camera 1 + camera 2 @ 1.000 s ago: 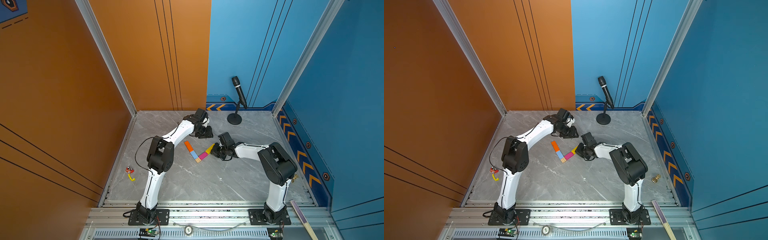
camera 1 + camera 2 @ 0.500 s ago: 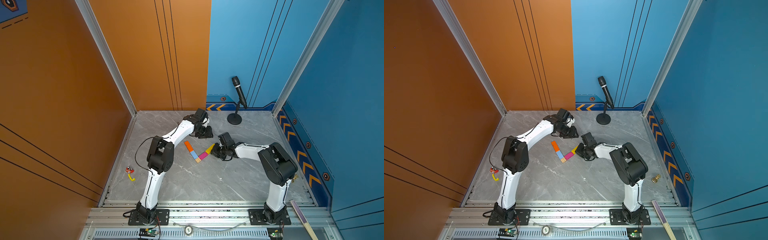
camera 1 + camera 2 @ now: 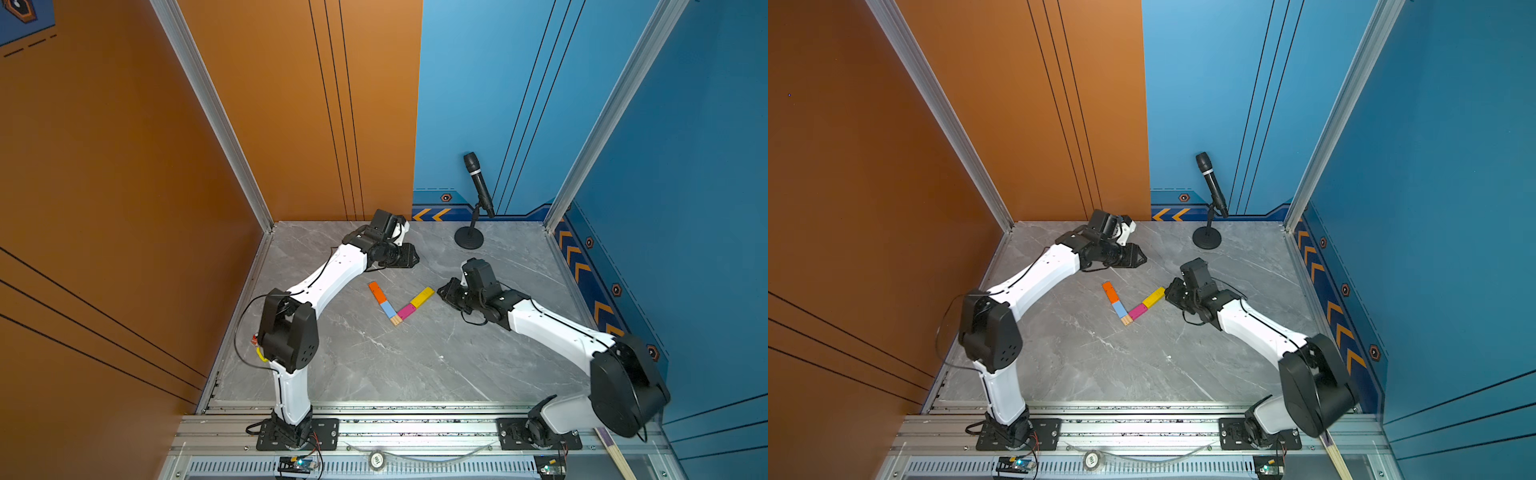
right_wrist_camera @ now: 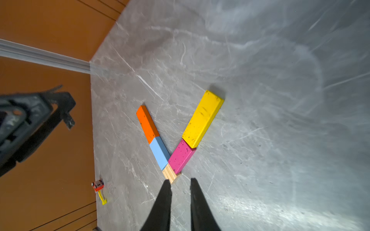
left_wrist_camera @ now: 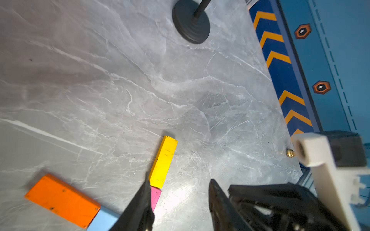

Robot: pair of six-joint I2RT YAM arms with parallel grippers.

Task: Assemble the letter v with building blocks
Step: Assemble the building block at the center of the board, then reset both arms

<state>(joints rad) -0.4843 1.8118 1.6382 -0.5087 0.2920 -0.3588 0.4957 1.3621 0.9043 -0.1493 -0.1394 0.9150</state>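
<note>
The building blocks lie flat on the grey table as the letter v in both top views. One arm is the orange block (image 3: 377, 292) and light blue block (image 3: 387, 308). The other is the yellow block (image 3: 422, 297) and pink block (image 3: 406, 310). The wood block (image 3: 396, 319) sits at the point. My right gripper (image 3: 444, 291) is just beyond the yellow block's outer end, open a little and empty (image 4: 180, 181). My left gripper (image 3: 409, 257) hovers behind the orange block, open and empty (image 5: 179, 183).
A microphone on a round black stand (image 3: 469, 239) is at the back of the table. A red-and-yellow gadget (image 4: 98, 185) lies by the orange wall at the left edge. A brass knob (image 5: 289, 153) sits near the blue wall.
The right gripper's jaws have parted and it has drawn slightly back from the yellow block's end. The left jaws have widened a little. The blocks have not moved.
</note>
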